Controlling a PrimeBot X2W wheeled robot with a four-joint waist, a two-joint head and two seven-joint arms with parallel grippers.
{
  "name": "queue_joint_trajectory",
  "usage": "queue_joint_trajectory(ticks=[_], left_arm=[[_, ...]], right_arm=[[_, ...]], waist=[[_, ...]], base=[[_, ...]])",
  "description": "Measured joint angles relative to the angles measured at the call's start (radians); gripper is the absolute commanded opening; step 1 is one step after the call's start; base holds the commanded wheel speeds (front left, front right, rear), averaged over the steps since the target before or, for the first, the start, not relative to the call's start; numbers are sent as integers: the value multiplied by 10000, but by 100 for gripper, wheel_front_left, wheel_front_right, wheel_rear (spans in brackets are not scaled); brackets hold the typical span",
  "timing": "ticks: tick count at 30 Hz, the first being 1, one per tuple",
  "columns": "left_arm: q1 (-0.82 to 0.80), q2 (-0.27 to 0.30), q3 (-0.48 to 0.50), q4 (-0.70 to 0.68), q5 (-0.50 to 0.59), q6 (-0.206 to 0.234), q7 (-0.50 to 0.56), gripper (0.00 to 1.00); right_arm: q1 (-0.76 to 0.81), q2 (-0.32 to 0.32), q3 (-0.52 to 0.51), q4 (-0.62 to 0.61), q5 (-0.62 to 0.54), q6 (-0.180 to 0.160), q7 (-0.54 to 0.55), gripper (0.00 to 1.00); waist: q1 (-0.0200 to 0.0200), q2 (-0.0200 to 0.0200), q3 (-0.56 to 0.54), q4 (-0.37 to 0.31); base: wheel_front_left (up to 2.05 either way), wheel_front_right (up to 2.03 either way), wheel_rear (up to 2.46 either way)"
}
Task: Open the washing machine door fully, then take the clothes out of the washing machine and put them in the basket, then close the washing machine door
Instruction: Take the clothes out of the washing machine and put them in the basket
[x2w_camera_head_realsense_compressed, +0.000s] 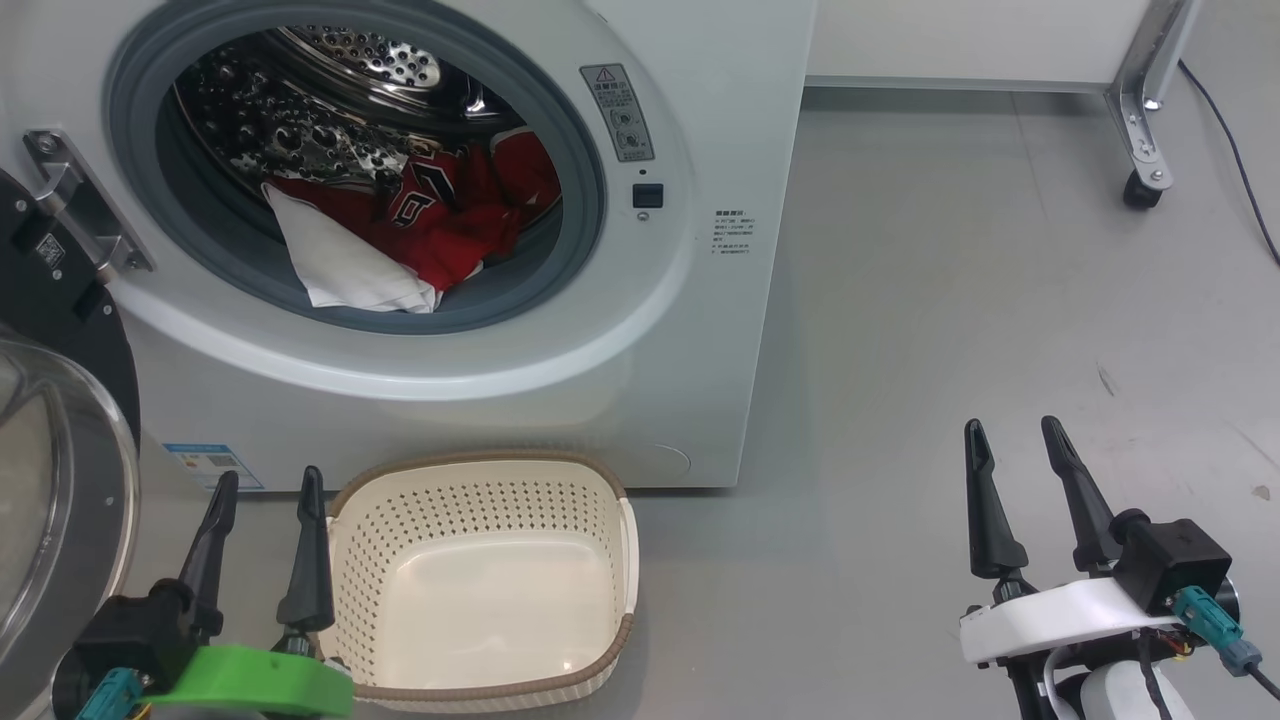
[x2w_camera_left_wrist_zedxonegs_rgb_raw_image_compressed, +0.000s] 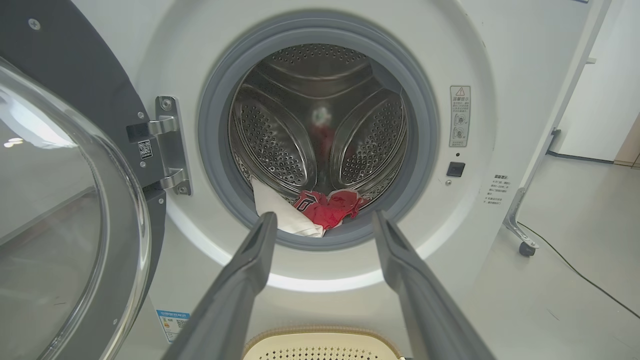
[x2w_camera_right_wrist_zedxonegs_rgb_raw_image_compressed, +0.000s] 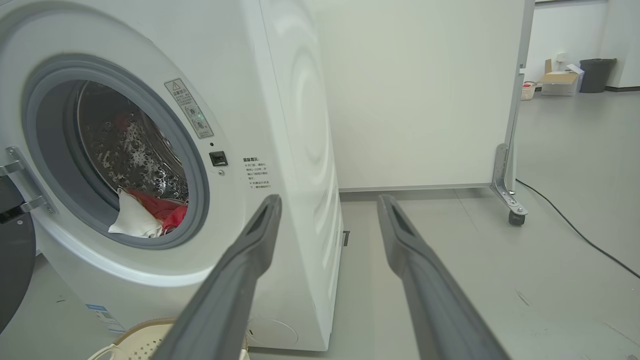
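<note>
The left end effector (x2w_camera_head_realsense_compressed: 270, 476), its two long dark fingers spread wide and holding nothing, hovers at the near left, just beside the small cream perforated plastic basket (x2w_camera_head_realsense_compressed: 480, 465) with a brown woven-look rim. The basket stands on the grey floor (x2w_camera_head_realsense_compressed: 900, 300) against the large white front-loading washing machine (x2w_camera_head_realsense_compressed: 650, 380). The right end effector (x2w_camera_head_realsense_compressed: 1012, 424), likewise spread and holding nothing, hangs well to the right, while the round black-rimmed, glass-bowled washing machine door (x2w_camera_head_realsense_compressed: 50, 480) stands swung open at the left and the red and white clothes (x2w_camera_head_realsense_compressed: 430, 220) lie heaped low in the perforated steel drum (x2w_camera_head_realsense_compressed: 300, 130).
</note>
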Motion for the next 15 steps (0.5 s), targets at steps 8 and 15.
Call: queue_joint_trajectory(ticks=[8,15], left_arm=[[0,2,-21,0,44,0,0,100],[0,2,-38,0,58,0,0,100]], right_arm=[[-1,4,0,-6,0,0,0,100],[-1,6,0,-6,0,0,0,100]], waist=[[0,0,48,-22],[0,0,95,-23]], base=[[32,-32,0],[4,-4,0]])
